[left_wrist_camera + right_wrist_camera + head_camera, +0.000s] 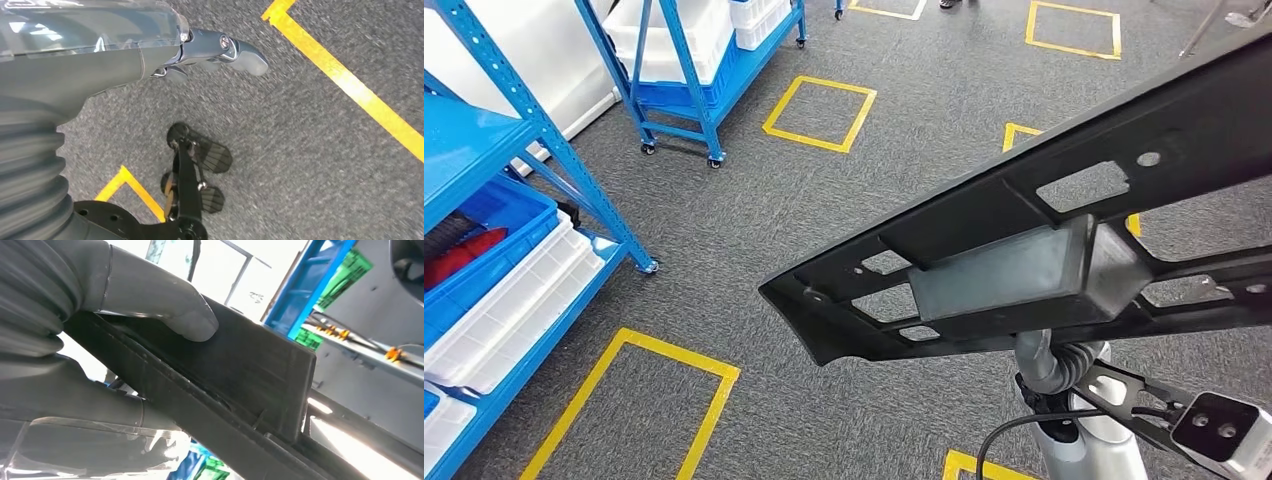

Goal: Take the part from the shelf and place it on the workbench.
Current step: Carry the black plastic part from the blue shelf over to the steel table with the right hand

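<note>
Carrying the black plastic part [1024, 250] away from the blue shelving [494, 180], workbench not in sight.

The long, perforated part juts well out past the right hand [125, 335], which clamps its boxy middle section: thumb [165, 310] pressed on one face, the rest of the hand beneath (its fingers are hidden by the part). So long an overhang could swing into the shelf uprights or the wheeled blue cart [694, 70] during a turn, and the leverage could, I judge, twist it out of a one-handed hold. The left hand [210, 55] hangs at the robot's side over the grey carpet [310, 150], holding nothing, fingers open.
</note>
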Controlling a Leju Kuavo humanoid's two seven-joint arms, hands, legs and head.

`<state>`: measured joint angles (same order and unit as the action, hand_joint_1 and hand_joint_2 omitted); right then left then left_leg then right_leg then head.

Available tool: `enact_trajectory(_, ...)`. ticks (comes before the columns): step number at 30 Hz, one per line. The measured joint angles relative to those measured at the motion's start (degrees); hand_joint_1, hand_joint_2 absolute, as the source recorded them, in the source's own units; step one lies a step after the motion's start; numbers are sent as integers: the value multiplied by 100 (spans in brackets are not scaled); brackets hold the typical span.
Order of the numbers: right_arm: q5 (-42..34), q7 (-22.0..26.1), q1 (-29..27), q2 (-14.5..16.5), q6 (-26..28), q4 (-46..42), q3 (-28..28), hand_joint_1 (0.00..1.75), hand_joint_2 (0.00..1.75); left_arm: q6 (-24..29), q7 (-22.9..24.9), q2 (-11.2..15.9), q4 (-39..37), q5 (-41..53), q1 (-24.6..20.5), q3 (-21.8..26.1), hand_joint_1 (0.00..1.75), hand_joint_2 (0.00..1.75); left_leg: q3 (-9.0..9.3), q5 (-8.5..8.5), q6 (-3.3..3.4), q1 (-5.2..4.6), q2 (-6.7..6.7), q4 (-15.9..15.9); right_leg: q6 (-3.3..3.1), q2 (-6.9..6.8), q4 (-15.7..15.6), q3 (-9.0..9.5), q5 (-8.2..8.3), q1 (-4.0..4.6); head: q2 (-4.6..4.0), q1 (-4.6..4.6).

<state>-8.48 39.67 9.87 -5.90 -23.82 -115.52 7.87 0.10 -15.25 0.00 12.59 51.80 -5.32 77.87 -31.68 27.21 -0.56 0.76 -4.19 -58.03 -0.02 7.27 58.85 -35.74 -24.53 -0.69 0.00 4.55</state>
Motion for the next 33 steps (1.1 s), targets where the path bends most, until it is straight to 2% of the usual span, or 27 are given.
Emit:
enact_trajectory(1,-6,-30,2,6,2,30,-26,175,175,7,7,-16,0,7,-8,-1,0,175,13,-21,38,3,68,28,32,-7,6,-13,3,-5,0,-1)
enact_trajectory(2,-10,-64,13,10,12,64,-51,175,175,13,20,-31,0,23,-17,-2,0,175,25,-43,80,10,139,57,59,-108,71,-47,-44,4,0,-1)
enact_trajectory(3,-16,-96,25,13,24,105,-74,175,175,15,42,-45,0,50,-21,-5,0,175,36,-61,117,16,216,86,81,-261,245,-129,-157,16,0,-1)
enact_trajectory(5,-53,-121,24,15,45,218,-121,175,175,15,112,-67,0,134,-7,-26,0,175,39,-67,160,-8,370,101,117,-587,926,-446,-524,15,0,-1)
enact_trajectory(6,-79,-120,9,16,48,283,-146,175,175,18,158,-76,0,176,4,-42,0,175,34,-63,167,-21,445,98,136,-647,1294,-620,-675,3,0,0)
enact_trajectory(7,-105,-117,-9,18,42,345,-169,175,175,23,201,-89,0,209,11,-56,0,175,31,-59,170,-31,519,95,149,-674,1529,-729,-738,-8,0,0)
enact_trajectory(8,-131,-113,-17,18,27,408,-186,175,175,30,242,-106,0,234,11,-68,0,175,30,-54,169,-37,591,92,156,-691,1551,-731,-693,-14,0,-1)
enact_trajectory(9,-155,-112,-14,18,6,464,-195,175,175,38,270,-128,0,251,9,-76,0,175,33,-47,165,-40,659,88,155,-718,1346,-615,-556,-16,0,-1)
enact_trajectory(11,-197,-139,33,18,-30,566,-199,175,175,43,295,-174,0,280,0,-95,0,175,54,-23,141,-53,782,84,120,-899,549,-167,-235,9,0,-1)
enact_trajectory(12,-210,-162,72,19,-38,608,-199,175,175,41,292,-194,0,292,-1,-108,0,175,64,-8,119,-66,832,79,84,-988,222,7,-142,30,0,-2)
enact_trajectory(13,-222,-184,114,22,-41,648,-198,175,175,37,288,-207,0,304,-3,-120,0,175,73,4,93,-78,876,76,48,-1048,28,105,-107,54,0,-1)
enact_trajectory(14,-231,-201,150,26,-45,686,-196,175,175,35,284,-220,0,311,-6,-133,0,175,81,12,65,-88,920,77,11,-1054,-24,118,-123,78,0,-2)
enact_trajectory(16,-243,-216,192,33,-62,745,-189,175,175,33,278,-245,0,311,-15,-154,0,175,93,35,6,-87,986,78,-46,-944,-47,109,-97,73,0,-1)
enact_trajectory(18,-250,-239,244,40,-82,792,-162,175,175,39,274,-269,0,304,-16,-168,0,175,24,185,-49,-65,832,-116,-113,-843,-88,120,-66,43,0,0)
enact_trajectory(20,-258,-271,305,60,-81,832,-105,175,175,52,267,-280,0,291,-1,-172,0,175,-272,550,-88,-43,571,-787,-159,-732,-108,127,-50,34,0,0)
enact_trajectory(21,-263,-286,322,68,-72,848,-76,175,175,63,265,-282,0,281,11,-172,0,175,-474,730,-98,-41,506,-1208,-169,-669,-106,125,-50,40,0,0)
enact_trajectory(22,-269,-294,327,74,-62,861,-54,175,175,74,263,-282,0,268,22,-172,0,175,-641,829,-104,-40,480,-1535,-171,-601,-102,125,-50,45,0,0)
enact_trajectory(23,-277,-298,327,74,-53,874,-39,175,175,83,260,-282,0,250,30,-172,0,175,-716,803,-104,-39,471,-1652,-171,-531,-96,126,-50,47,0,0)
enact_trajectory(24,-282,-301,330,74,-46,886,-26,175,175,90,254,-282,0,233,35,-172,0,175,-690,667,-99,-37,465,-1548,-169,-459,-86,128,-52,48,0,0)
enact_trajectory(25,-286,-301,336,74,-40,897,-14,175,175,93,244,-281,0,217,35,-172,0,175,-562,450,-92,-29,434,-1233,-163,-388,-72,130,-55,46,0,0)
enact_trajectory(26,-294,-299,348,75,-37,907,-1,175,175,97,232,-280,0,200,34,-170,0,175,-388,231,-82,-13,313,-812,-150,-321,-53,124,-62,41,0,0)
enact_trajectory(27,-301,-295,370,75,-38,919,11,175,175,100,214,-280,0,184,33,-168,0,175,-230,84,-69,6,169,-437,-127,-253,-24,106,-68,42,0,0)
enact_trajectory(28,-309,-290,394,77,-46,932,26,175,175,105,198,-279,0,166,33,-166,0,175,-120,3,-53,16,43,-181,-95,-190,-4,82,-67,36,0,0)
enact_trajectory(29,-317,-286,416,78,-60,946,38,175,175,111,182,-279,0,142,34,-162,0,175,-70,-11,-30,14,-43,-59,-56,-127,5,54,-58,25,0,0)
enact_trajectory(31,-329,-284,447,79,-90,975,55,175,175,119,150,-281,0,100,27,-157,0,175,-53,-24,36,1,36,-23,28,-11,-8,16,-26,6,0,0)
enact_trajectory(32,-337,-282,463,79,-100,987,57,175,175,120,132,-283,0,84,17,-156,0,175,-42,-44,78,3,102,6,56,-58,17,-5,-41,8,0,0)
enact_trajectory(33,-346,-279,492,79,-105,1002,61,175,175,121,113,-284,0,74,10,-155,0,175,-30,-66,119,8,173,37,77,-178,119,-59,-110,18,0,-1)
